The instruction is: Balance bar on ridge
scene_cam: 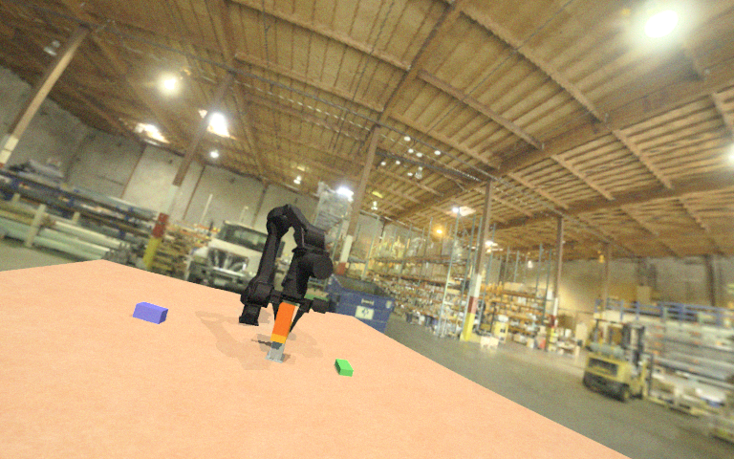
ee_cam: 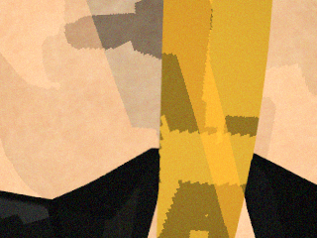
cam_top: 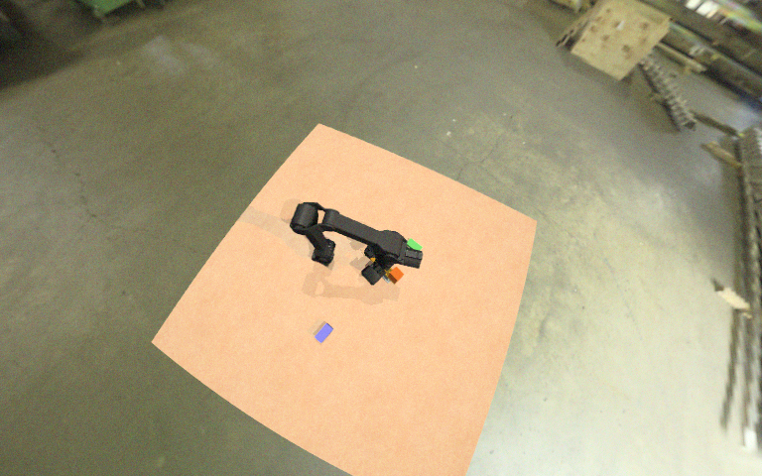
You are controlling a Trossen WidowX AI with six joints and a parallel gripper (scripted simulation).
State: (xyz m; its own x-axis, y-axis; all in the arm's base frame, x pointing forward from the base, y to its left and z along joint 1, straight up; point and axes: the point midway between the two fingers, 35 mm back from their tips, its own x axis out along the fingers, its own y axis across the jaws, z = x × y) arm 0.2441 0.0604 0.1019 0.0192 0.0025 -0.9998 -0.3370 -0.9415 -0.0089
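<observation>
A yellow bar (ee_cam: 210,159) (scene_cam: 278,338) runs lengthwise through the wrist view, between the black fingers. An orange block (cam_top: 396,275) (scene_cam: 283,318) is at one end of it, nearest the exterior camera. My gripper (ee_cam: 202,162) (scene_cam: 286,324) is shut on the yellow bar and points down at the table. A small grey ridge (scene_cam: 274,354) stands on the table directly below the bar's orange end in the exterior view. Whether bar and ridge touch is not clear. The bar's far end is mostly hidden by the arm, and the ridge is largely hidden in the top view.
A green block (cam_top: 414,244) (scene_cam: 344,367) lies on the table beyond the ridge, partly behind the arm in the top view. A blue-violet block (cam_top: 323,332) (scene_cam: 150,313) lies farther off on the other side. The table (cam_top: 393,359) (scene_cam: 135,389) ends in open edges.
</observation>
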